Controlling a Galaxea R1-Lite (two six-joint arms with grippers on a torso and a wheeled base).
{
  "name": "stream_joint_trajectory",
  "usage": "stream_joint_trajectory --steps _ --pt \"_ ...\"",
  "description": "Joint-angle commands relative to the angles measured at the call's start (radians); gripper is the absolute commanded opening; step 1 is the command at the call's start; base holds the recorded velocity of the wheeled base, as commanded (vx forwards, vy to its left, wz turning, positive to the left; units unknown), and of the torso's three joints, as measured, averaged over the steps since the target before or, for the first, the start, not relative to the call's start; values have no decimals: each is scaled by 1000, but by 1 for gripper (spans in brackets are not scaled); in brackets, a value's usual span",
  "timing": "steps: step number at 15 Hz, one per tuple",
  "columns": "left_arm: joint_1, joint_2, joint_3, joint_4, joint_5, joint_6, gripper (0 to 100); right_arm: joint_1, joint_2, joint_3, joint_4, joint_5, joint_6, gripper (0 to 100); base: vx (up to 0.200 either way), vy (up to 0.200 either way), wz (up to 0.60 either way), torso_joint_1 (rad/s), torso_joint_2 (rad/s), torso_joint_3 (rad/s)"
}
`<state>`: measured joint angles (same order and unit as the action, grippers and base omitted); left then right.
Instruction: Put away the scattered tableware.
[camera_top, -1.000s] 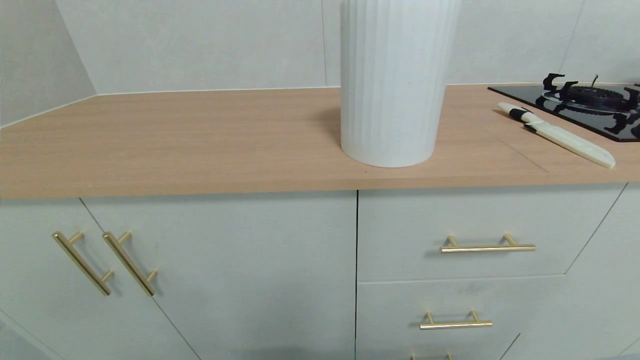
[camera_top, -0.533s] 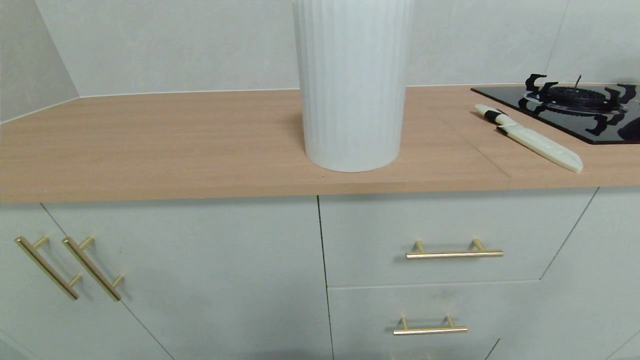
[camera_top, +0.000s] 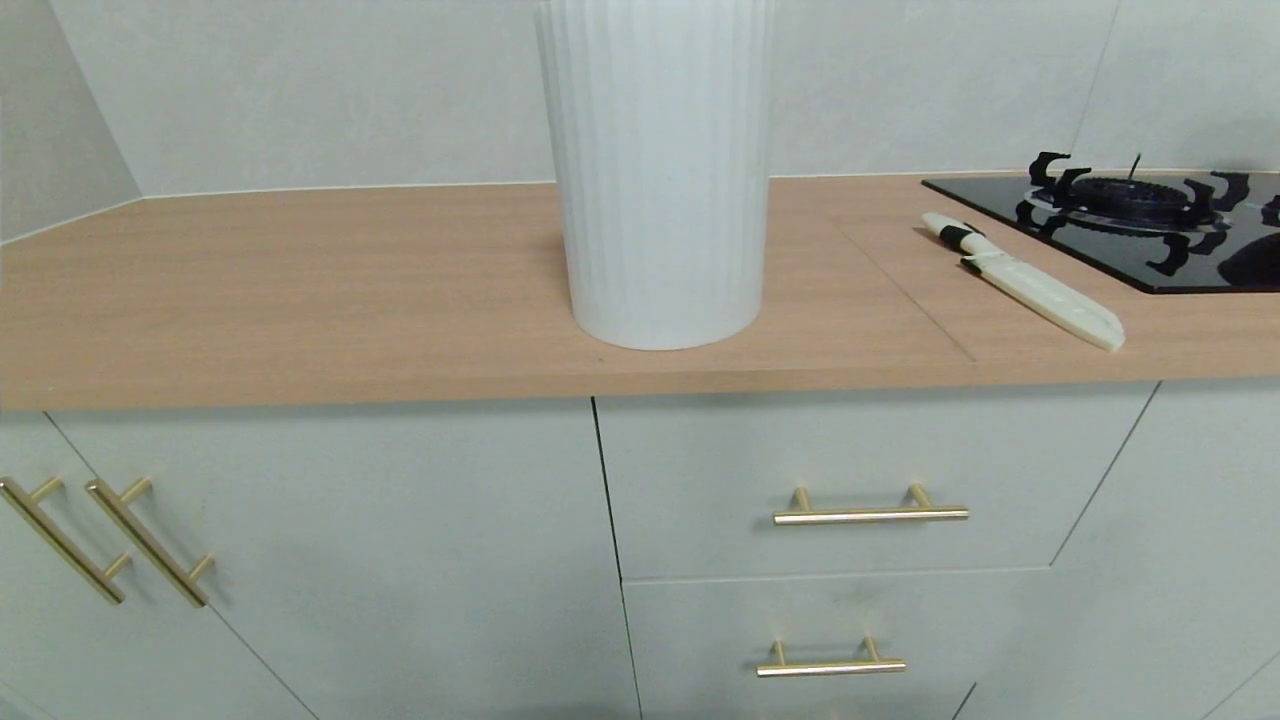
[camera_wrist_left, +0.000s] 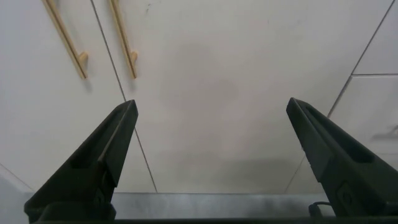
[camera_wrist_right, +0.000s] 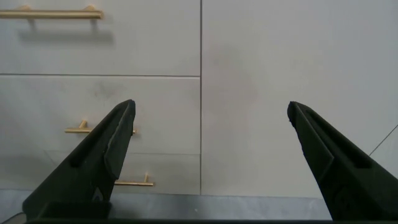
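approach stage, nothing picked up yet. the only loose tableware seen is a white-bladed knife with a white and black handle (camera_top: 1020, 282), lying flat on the light brown wooden countertop (camera_top: 300, 290). it sits at the robot's right, just beside the black glass hob with a black burner grate (camera_top: 1130, 215), blade pointing toward the counter's front edge. a tall white ribbed cylindrical container (camera_top: 660, 180) stands upright mid-counter, well apart from the knife; likely the drop-off spot, its top is cut off so contents can't be told.

left gripper (camera_wrist_left: 210, 109): fingers spread wide, holding nothing, facing the pale grey cabinet doors with two slim brass bar handles (camera_wrist_left: 124, 37). right gripper (camera_wrist_right: 210, 107): fingers also spread wide, empty, facing the pale grey drawer fronts with brass bar handles (camera_wrist_right: 50, 12). both look to be low, in front of the cabinet fronts and below counter level.

next move, as i judge it: right arm is the nearer one, so lift it above the counter edge, bring it over the knife, line the fingers across the handle rather than the blade, close, then carry it to the container. risk: knife is thin and flat on the wood, so a shallow pinch may slip.
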<state>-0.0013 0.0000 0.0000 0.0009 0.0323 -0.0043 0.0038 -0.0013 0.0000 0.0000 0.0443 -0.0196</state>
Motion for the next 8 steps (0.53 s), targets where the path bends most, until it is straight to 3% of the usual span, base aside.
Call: stream_joint_trajectory --steps 1,8 --pt "1 2 0 -1 1 0 100 1 1 0 0 0 0 100 200 0 0 -7 2 2" --pt "1 0 0 -1 0 0 100 1 1 0 0 0 0 100 0 0 0 0 0 0"
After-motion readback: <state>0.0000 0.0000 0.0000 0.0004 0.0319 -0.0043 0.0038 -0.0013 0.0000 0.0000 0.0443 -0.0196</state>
